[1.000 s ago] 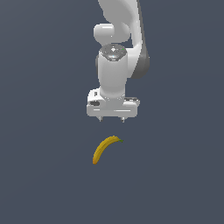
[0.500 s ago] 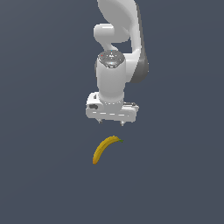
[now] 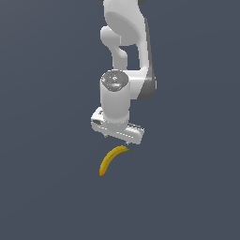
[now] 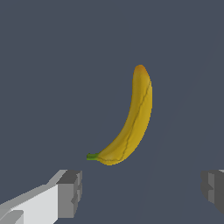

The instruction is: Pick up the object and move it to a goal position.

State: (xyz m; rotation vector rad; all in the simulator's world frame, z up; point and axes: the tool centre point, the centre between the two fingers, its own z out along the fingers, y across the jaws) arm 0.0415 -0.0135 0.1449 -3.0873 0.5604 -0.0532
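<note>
My fingers [image 4: 70,192] sit spread wide with nothing between them, and the gripper [image 3: 118,137] has dropped a good way in the last second, now hanging just above the stem end of the banana [image 3: 111,160]. The banana hasn't budged; it lies flat on the dark floor [image 3: 47,187], untouched. I'm closing in, but the fruit lies ahead of the jaws rather than between them, so I need to shift forward before squeezing.

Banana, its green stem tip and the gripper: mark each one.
banana [image 4: 133,122], wrist view, middle of the yellow body.
green stem tip [image 4: 91,156], wrist view, the stem's end.
gripper [image 4: 141,192], wrist view, midway between the open fingertips.
</note>
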